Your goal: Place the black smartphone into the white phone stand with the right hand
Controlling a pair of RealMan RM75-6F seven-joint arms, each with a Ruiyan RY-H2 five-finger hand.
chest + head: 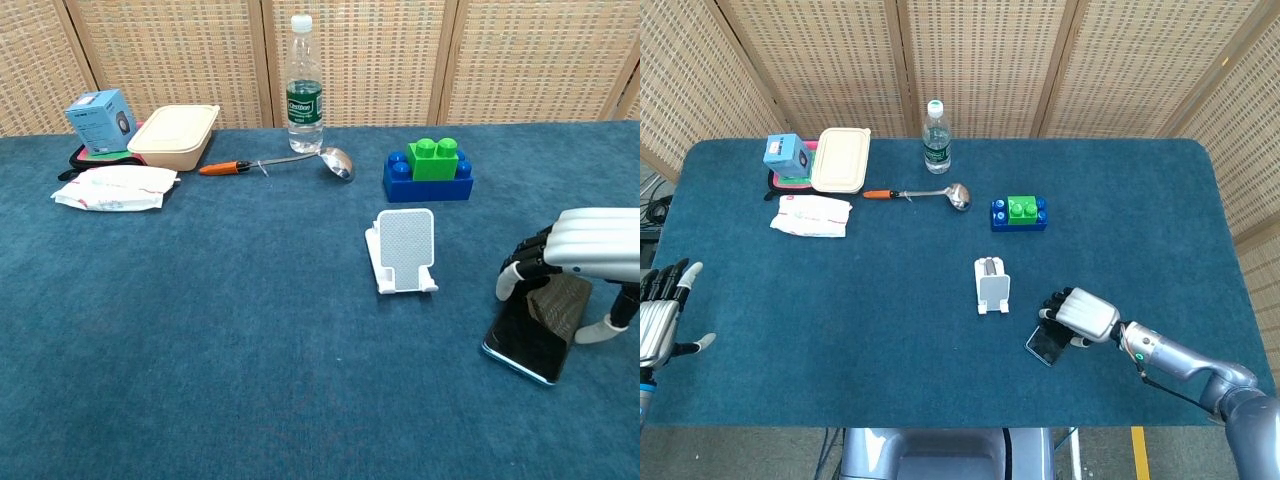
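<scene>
Worktop [890, 350]: dark blue cloth over the whole surface, woven wicker screens [980, 60] standing behind its far edge.

Landmark is the white phone stand [403, 250], upright near the middle of the worktop, its slot open.

Far left of the stand: cream lunch box [176, 136], lid on, contents hidden. Light blue carton [101, 121] just left of the box. White packet [114, 188] lies in front of both.

Behind the stand: clear water bottle [304, 86], upright, green label, white cap. A ladle [290, 162] with an orange handle lies in front of the bottle, bowl pointing toward the stand's side. Behind and right of the stand: blue block with a green block on top [430, 170].

Black smartphone [533, 332]: right of the stand and nearer to me, apart from it. Glossy dark slab, near edge down on the cloth; the chest view suggests the far end is tipped up.

My right hand [590, 262] is over the phone, fingers curled down around its upper end, thumb at the side. Grip looks partial; I hold it.

My left hand [662, 310] hovers far left of the stand above the worktop edge, fingers spread, holding nothing.
</scene>
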